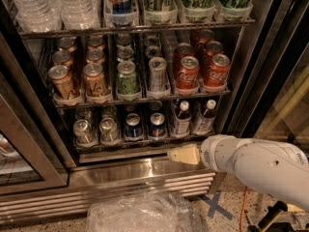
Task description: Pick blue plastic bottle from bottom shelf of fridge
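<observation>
Speckled floor with crumpled clear plastic (145, 214), tan tool (183, 154) on white arm before fridge (135, 174) sill, its opening impossible to tell, beyond it bottom shelf (120, 147), blue plastic bottle (181, 119) upright between silver-topped blue cans (145, 125) and a twin bottle (205, 116)

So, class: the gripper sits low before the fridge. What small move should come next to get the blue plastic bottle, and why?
Probably raise the gripper and ease it forward: it hangs below the front edge of the bottom shelf, while the blue plastic bottle stands just above it, untouched.
</observation>
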`<action>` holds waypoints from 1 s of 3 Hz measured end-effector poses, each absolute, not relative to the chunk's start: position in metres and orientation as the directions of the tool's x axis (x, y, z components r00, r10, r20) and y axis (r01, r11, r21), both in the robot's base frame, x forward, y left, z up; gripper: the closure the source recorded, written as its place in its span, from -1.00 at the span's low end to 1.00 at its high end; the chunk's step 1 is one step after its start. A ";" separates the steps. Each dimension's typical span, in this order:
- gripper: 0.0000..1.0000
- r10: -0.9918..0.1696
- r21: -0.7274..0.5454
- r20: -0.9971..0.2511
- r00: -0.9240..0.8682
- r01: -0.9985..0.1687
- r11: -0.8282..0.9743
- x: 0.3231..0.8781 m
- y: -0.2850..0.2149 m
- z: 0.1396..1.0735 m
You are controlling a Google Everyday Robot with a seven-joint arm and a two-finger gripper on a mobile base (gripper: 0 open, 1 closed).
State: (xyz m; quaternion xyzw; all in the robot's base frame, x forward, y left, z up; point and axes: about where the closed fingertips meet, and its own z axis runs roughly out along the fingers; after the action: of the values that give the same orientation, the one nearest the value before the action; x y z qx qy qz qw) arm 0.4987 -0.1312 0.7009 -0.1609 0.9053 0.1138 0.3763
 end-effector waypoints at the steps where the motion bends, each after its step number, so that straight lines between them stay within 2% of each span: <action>1: -1.00 -0.142 0.071 -0.787 -0.600 -0.317 0.946 0.508 -0.145 0.711; 3: -1.00 -0.122 0.063 -0.831 -0.543 -0.309 0.949 0.518 -0.146 0.724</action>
State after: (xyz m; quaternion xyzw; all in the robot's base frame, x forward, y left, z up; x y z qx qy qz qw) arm 0.5181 -0.1465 0.7245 -0.1233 0.8725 0.1011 0.4618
